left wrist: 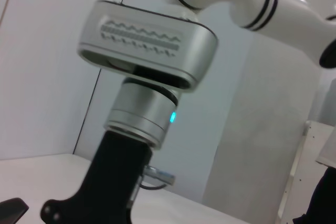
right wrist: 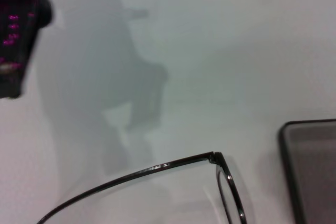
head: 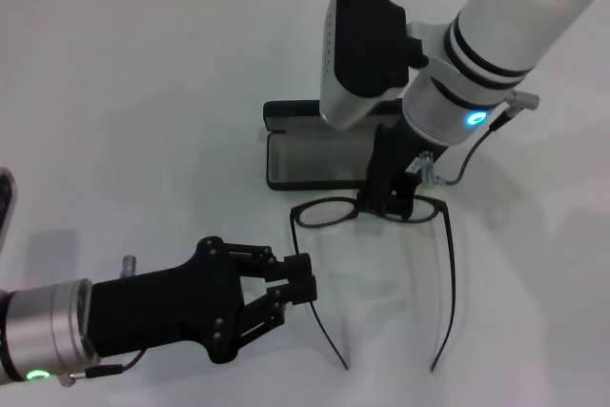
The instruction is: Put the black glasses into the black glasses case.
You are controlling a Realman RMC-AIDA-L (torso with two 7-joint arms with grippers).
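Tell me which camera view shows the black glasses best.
The head view: the black glasses show almost whole, temple arms open on the table, the right gripper at the bridge and the left gripper beside one arm. The right wrist view shows only one hinge, temple and lens edge. The left wrist view shows none.

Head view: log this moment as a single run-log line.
right gripper at black glasses bridge | black glasses case open behind | left gripper by temple arm
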